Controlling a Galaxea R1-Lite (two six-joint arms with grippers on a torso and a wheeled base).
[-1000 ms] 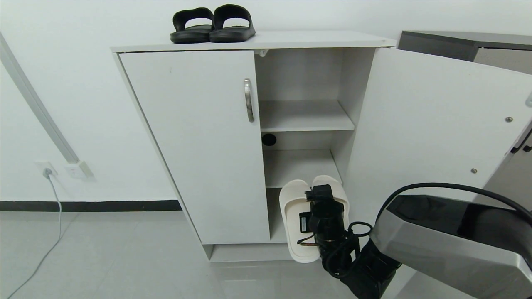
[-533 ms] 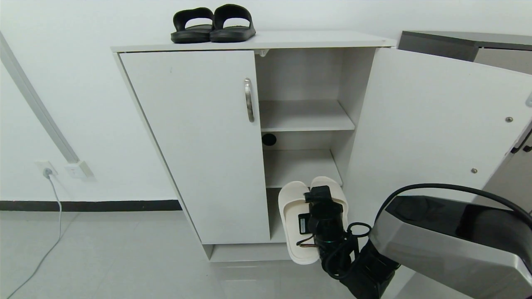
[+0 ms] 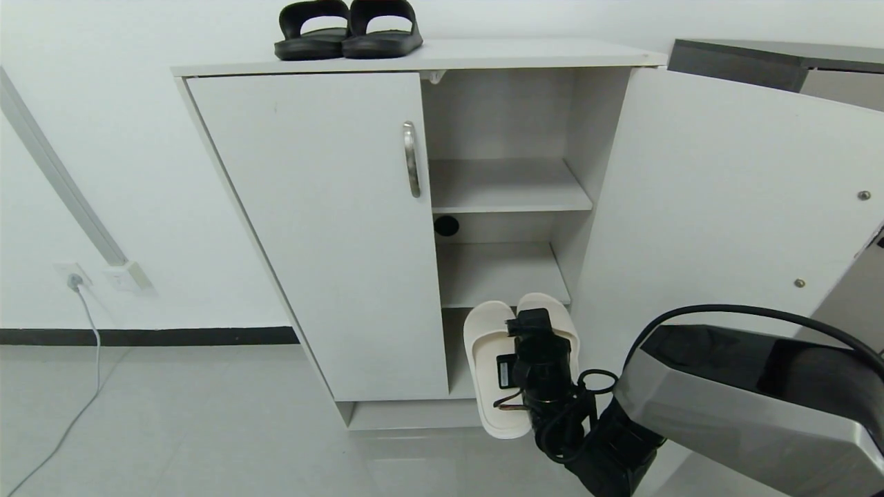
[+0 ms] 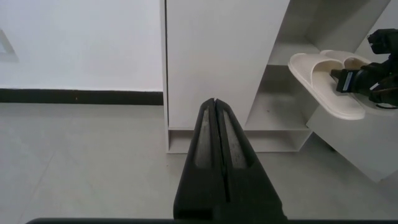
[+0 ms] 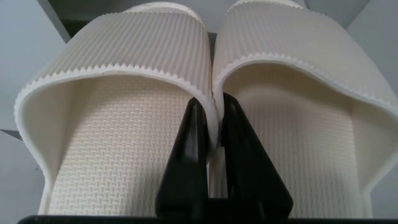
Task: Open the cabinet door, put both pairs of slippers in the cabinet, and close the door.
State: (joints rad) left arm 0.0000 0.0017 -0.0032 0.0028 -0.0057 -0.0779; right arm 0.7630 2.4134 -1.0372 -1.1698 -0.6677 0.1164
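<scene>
Right gripper (image 5: pixel 211 121) clamps inner edges of 2 white slippers (image 5: pixel 118 137).

Cabinet (image 3: pixel 525 50): one.
Doors: two, left door (image 3: pixel 324 228) and right door (image 3: pixel 718 207).
Handle (image 3: pixel 411 160): one.
Shelves in open half: two, upper shelf (image 3: pixel 507 186) and lower shelf (image 3: pixel 501 276).
Black slippers (image 3: pixel 312 36): two, one pair.
White slippers (image 3: pixel 485 355): two, one pair.
Grippers: two, left gripper (image 4: pixel 215 134) and right gripper (image 5: pixel 214 111).
Round hole (image 3: pixel 446 226) in back panel: one.
Screws (image 3: pixel 863 195) on right door: two.
Wall socket (image 3: pixel 70 277): one.
Cable (image 3: pixel 81 408): one.
</scene>
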